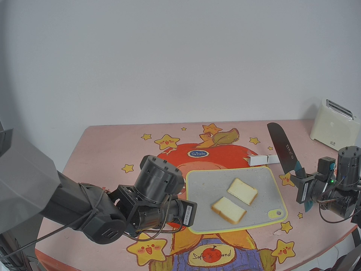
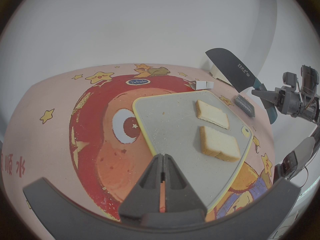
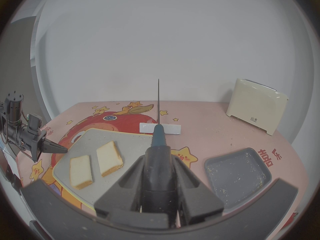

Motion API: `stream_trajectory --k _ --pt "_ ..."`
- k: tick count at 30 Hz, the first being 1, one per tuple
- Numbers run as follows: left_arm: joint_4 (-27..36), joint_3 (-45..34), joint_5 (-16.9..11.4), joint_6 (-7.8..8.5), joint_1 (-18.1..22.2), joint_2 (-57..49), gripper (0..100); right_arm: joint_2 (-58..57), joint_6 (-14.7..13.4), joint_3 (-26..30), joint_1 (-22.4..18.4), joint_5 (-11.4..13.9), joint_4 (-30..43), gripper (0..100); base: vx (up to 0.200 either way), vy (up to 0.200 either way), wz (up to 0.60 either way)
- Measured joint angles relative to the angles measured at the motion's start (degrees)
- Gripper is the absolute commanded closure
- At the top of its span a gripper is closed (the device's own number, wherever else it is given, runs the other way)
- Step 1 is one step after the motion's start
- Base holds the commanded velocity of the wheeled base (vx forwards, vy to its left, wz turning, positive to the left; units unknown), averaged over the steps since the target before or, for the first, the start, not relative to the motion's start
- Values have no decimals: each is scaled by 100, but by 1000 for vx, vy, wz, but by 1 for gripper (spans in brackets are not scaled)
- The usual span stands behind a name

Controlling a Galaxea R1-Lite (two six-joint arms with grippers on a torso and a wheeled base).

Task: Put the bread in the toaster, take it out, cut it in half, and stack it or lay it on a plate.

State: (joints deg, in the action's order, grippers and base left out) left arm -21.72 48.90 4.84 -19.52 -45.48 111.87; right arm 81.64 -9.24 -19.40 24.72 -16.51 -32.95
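Two bread halves (image 1: 242, 191) (image 1: 228, 210) lie side by side, slightly apart, on the grey cutting board (image 1: 205, 185) with a yellow rim. My left gripper (image 2: 162, 157) is shut and empty, low over the board's left edge, pointing at the bread (image 2: 218, 144). It also shows from the right wrist (image 3: 56, 147). My right gripper (image 3: 158, 159) is shut on the knife's teal handle (image 1: 301, 170), off the board's right side. The dark blade (image 1: 284, 149) points up and away. The cream toaster (image 1: 334, 125) stands at the far right corner.
A grey square plate (image 3: 237, 175) with crumbs sits right of the board, in front of the toaster (image 3: 256, 105). A white paper strip (image 1: 263, 159) lies just behind the board. The pink printed tablecloth (image 1: 109, 147) has free room at the left and back.
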Motion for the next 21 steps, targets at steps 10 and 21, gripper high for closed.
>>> stream_trajectory --k 10,21 --pt "93 -119 17 9 157 -99 100 -6 5 -4 5 -2 2 100 0 0 0" --pt "68 -98 -2 12 174 -302 100 -2 2 5 5 0 0 100 0 0 0"
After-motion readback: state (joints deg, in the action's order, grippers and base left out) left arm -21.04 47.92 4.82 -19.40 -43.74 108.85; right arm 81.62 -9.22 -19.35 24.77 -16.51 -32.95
